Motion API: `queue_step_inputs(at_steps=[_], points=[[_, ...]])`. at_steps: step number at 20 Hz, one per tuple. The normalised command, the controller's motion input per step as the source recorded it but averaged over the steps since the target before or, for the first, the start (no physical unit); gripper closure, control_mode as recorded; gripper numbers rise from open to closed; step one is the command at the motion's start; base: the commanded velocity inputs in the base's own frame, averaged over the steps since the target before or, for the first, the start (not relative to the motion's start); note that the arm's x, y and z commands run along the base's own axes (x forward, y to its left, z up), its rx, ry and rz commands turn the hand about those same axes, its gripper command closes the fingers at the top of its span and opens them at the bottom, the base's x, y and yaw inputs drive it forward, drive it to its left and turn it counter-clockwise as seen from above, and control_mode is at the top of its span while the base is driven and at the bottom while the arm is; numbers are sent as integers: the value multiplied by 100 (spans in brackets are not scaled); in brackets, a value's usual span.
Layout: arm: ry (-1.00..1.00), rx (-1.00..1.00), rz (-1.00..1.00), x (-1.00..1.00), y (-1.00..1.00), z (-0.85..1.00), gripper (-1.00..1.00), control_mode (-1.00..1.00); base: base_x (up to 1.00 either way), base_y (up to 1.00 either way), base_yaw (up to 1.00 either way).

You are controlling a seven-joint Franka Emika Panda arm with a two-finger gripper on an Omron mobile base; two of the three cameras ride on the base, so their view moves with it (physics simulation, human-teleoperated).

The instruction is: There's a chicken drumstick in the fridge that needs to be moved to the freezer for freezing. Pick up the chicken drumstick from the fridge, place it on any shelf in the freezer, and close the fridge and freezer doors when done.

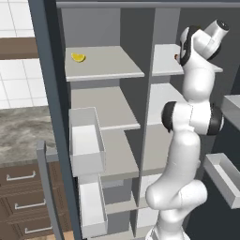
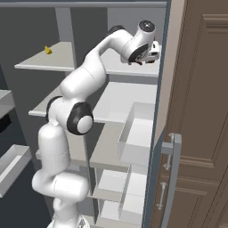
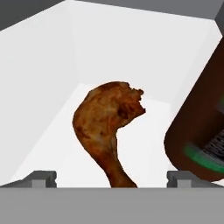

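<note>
Left base view: fridge (image 1: 161, 28) and freezer (image 1: 89, 28) stand open, grey inside. A lemon wedge (image 1: 78, 57) lies on the freezer's top shelf (image 1: 108, 65). White arm reaches to the fridge's top shelf; claw hidden behind the wrist.

Right base view: gripper (image 2: 144, 60) is at the fridge's top shelf, close above it.

Hand view: chicken drumstick (image 3: 107, 127), reddish-brown, mottled, meaty end away, thin bone end toward the claw, lies in a white, high-walled bin. Fingertips (image 3: 41, 177) stand wide apart, flanking the bone end, holding nothing. Brown bottle (image 3: 199, 131) just beside; its green-edged label is unreadable.
</note>
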Motion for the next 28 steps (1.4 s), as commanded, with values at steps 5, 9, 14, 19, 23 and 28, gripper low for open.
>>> queue_step_inputs(at_steps=[5,9,14,19,23,28], points=[[5,0,2,26,0,-41,-100,-100,0,0,0],[8,0,0,15,0,-57,-100,-100,0,0,0],[5,0,0,0,22,-74,100,-100,0,0,0],[4,0,2,14,6,-78,100,-100,0,0,0],[2,0,8,-2,28,-100,100,-100,0,0,0],[0,0,12,-42,27,-99,100,-100,0,0,0]])
